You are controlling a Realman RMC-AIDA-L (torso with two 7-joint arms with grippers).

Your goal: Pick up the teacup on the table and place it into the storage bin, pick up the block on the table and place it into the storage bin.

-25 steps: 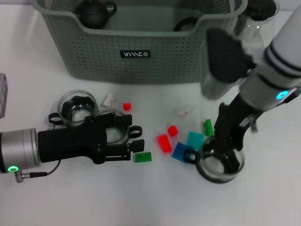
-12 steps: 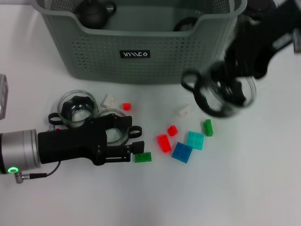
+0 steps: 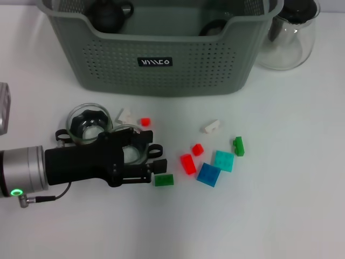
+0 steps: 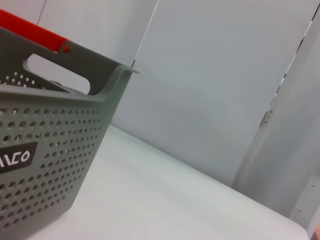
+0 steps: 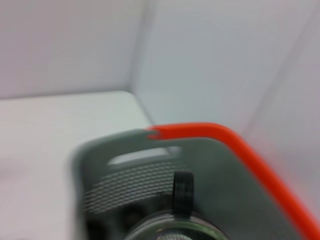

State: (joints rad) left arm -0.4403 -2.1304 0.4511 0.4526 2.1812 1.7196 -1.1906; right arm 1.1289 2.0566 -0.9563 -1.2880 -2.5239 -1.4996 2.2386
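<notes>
Here the left gripper (image 3: 153, 162) rests low by a green block (image 3: 163, 179), fingers wide apart, holding nothing. The right wrist view shows a teacup (image 5: 172, 227) above the storage bin (image 5: 150, 175); its grip I cannot tell.

A clear glass pitcher (image 3: 288, 40) with a black lid stands on the white table (image 3: 259, 216), at the far right. A dark teapot (image 3: 108, 13) sits far left, up at the back. At the table's left edge, part of a grey, boxy object (image 3: 4, 108) shows

Grey-green perforated storage bin (image 3: 161, 59), orange rim; red, green, blue blocks (image 3: 208, 174).
</notes>
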